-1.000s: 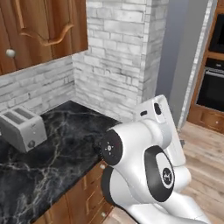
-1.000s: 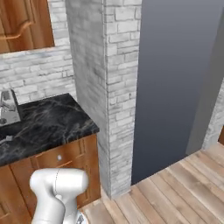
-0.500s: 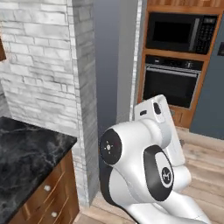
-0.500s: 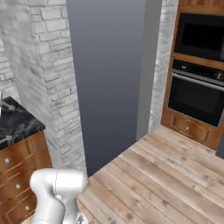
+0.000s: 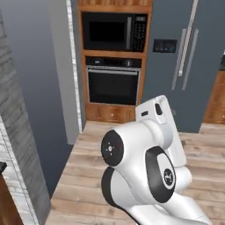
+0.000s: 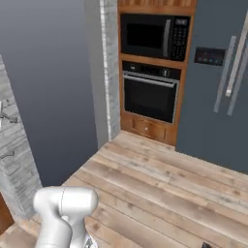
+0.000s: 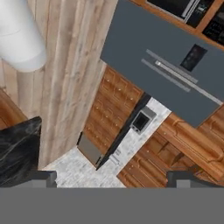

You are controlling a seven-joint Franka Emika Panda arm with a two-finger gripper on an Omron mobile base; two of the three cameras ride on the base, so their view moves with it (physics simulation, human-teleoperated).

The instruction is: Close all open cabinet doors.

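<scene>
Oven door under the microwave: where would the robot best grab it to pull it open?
Probably the pale bar handle across the top of the oven door. Come straight from the front, jaws set above and below the bar, since it lies level along the door's upper edge.

Home kitchen, built-in microwave [image 5: 115,31], wall oven [image 5: 113,81], grey fridge [image 5: 184,66], plank floor [image 6: 160,184]

Plank floor [image 6: 160,184], grey fridge [image 5: 193,66], wall oven [image 5: 113,85]
</scene>
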